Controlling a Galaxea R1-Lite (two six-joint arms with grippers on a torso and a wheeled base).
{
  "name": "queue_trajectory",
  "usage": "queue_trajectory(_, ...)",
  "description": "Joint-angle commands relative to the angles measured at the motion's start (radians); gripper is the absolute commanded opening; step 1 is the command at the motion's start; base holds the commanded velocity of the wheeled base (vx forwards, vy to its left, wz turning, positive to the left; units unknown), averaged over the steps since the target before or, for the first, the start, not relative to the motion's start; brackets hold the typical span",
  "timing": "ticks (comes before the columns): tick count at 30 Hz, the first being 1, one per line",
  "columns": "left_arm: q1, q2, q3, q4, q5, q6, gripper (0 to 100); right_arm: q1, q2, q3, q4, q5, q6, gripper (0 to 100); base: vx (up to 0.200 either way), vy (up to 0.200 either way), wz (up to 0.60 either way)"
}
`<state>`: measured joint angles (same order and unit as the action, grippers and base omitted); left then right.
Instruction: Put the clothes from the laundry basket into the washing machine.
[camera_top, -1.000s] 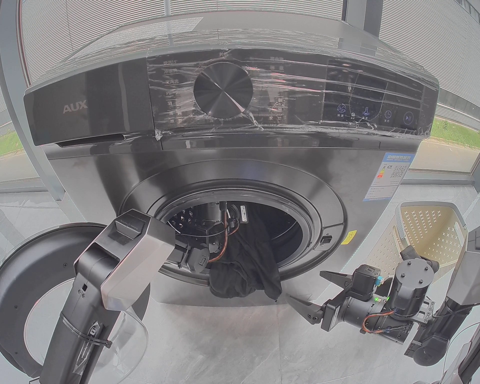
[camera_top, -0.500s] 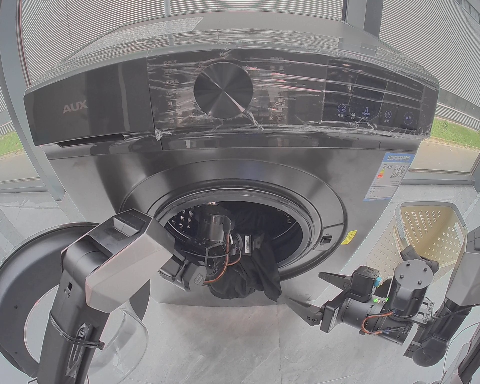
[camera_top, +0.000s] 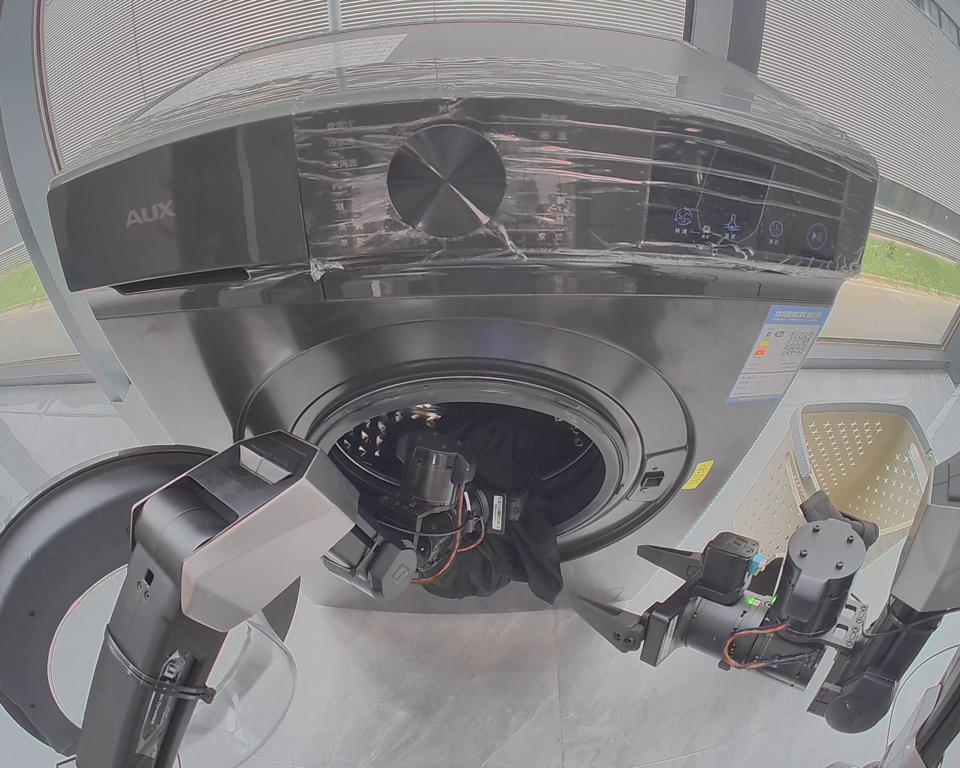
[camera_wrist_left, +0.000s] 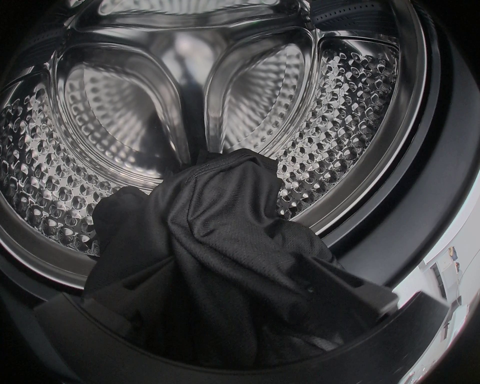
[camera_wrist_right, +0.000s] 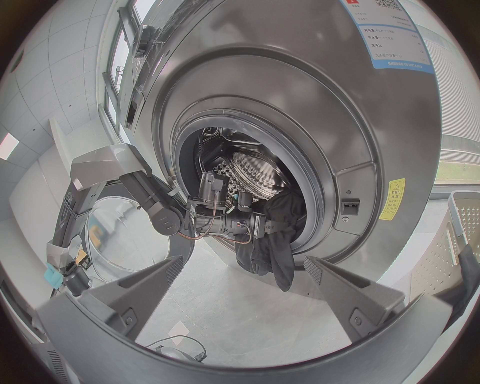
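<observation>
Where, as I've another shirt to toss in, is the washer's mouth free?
Free: the mouth's upper right, between the black garment and the door seal, and the bare drum behind. The floor between open door and right gripper is bare too. Crowded: the lower lip, where the left arm and draped garment sit.

Left tool (camera_wrist_left: 215, 287) dropped lower; black garment (camera_top: 512, 566) bunched further into drum (camera_wrist_left: 125, 100).

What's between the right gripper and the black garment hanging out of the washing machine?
Nothing stands there, just bare floor, as the right wrist view shows: the open right gripper faces the black garment across it.
</observation>
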<state>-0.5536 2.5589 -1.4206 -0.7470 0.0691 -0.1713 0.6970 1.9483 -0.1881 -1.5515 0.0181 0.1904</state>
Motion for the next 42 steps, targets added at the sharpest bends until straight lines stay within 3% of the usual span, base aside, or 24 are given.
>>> queue_trajectory(1, 0.003, 0.02, -0.006, 0.002, 0.0, -0.001, 0, -0.001, 0.001, -0.001, -0.001, 0.0, 0.0, 100, 0.0, 0.0, 0.0)
queue_trajectory(7, 0.006, 0.015, -0.046, -0.023, 0.017, -0.008, 0, 0.002, 0.003, -0.001, 0.001, 0.0, 0.0, 100, 0.0, 0.0, 0.0)
queue_trajectory(10, 0.02, 0.02, -0.107, -0.049, 0.057, -0.01, 0, 0.002, 0.006, -0.001, 0.001, 0.0, 0.0, 100, 0.0, 0.0, 0.0)
queue_trajectory(14, 0.038, 0.084, -0.302, -0.084, 0.136, -0.024, 0, 0.002, 0.006, -0.002, -0.001, 0.0, 0.0, 100, 0.0, 0.0, 0.0)
queue_trajectory(22, 0.04, 0.087, -0.32, -0.078, 0.141, -0.02, 0, -0.004, 0.004, -0.001, -0.001, 0.0, 0.0, 100, 0.0, 0.0, 0.0)
queue_trajectory(23, 0.038, 0.087, -0.316, -0.078, 0.141, -0.019, 100, -0.004, 0.004, -0.001, -0.001, 0.0, 0.0, 100, 0.0, 0.0, 0.0)
queue_trajectory(28, 0.035, 0.076, -0.285, -0.075, 0.141, -0.028, 100, -0.004, 0.004, -0.001, -0.001, 0.0, 0.0, 100, 0.0, 0.0, 0.0)
queue_trajectory(33, 0.029, 0.004, -0.147, -0.054, 0.107, -0.025, 100, -0.001, 0.006, -0.001, -0.001, 0.0, 0.0, 100, 0.0, 0.0, 0.0)
queue_trajectory(36, 0.018, -0.036, -0.023, -0.045, 0.043, -0.019, 100, 0.004, 0.006, 0.001, 0.001, 0.0, 0.0, 100, 0.0, 0.0, 0.0)
queue_trajectory(42, -0.003, -0.034, 0.043, -0.041, 0.008, -0.01, 100, 0.004, 0.008, 0.002, 0.001, 0.0, 0.0, 100, 0.0, 0.0, 0.0)
